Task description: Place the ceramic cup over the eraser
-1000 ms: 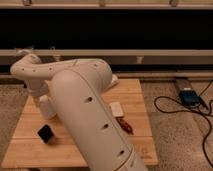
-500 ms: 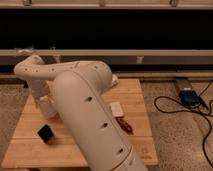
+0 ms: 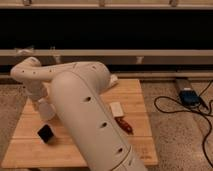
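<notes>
My gripper [image 3: 42, 103] is at the left of the wooden table [image 3: 134, 92], at the end of the big white arm [image 3: 85, 110] that fills the middle of the view. It is closing around the ceramic cup [image 3: 46, 111], a small white tapered cup standing on the table. The eraser [image 3: 46, 133], a small black block, lies on the table just in front of and below the cup, apart from it.
A flat whitish rectangular piece [image 3: 116, 109] and a dark red tool [image 3: 125, 125] lie right of the arm. A blue device [image 3: 189, 96] and black cables [image 3: 170, 107] lie on the floor to the right. A dark wall with rails runs behind the table.
The gripper has moved slightly down and toward the eraser. The eraser and the other objects have not moved.
</notes>
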Robot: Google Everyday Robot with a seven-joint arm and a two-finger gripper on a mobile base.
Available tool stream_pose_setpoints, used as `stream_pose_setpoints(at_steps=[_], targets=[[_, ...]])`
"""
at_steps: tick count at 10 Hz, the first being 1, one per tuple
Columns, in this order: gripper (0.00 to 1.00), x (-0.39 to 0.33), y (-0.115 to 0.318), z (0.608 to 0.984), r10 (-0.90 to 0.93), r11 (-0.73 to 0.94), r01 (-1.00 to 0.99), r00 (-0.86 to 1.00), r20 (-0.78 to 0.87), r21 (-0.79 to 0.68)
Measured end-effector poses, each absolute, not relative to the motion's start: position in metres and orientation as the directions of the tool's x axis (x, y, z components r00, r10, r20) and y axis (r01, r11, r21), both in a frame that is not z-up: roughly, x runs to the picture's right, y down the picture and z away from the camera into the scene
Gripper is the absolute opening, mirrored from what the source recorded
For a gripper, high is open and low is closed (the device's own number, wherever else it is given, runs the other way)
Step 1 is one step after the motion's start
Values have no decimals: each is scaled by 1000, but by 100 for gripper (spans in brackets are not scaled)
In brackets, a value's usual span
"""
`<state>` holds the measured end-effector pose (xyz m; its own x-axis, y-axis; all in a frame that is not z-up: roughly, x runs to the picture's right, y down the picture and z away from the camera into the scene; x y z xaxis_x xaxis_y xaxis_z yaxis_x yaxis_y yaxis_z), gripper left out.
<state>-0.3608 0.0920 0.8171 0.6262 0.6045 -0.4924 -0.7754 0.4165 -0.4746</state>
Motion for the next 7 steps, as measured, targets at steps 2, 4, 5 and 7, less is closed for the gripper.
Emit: stream_pose_setpoints(at_steps=[2,4,5,7], targets=[[0,-356,86,801,614,420,-770,631,-474,-480],[0,-351,79,776,619,427,-757,643,-451,-494],[0,-349,74,763,622,431,-751,649,-438,-500],[0,-339,65,722,628,453,-727,671,-394,-516]])
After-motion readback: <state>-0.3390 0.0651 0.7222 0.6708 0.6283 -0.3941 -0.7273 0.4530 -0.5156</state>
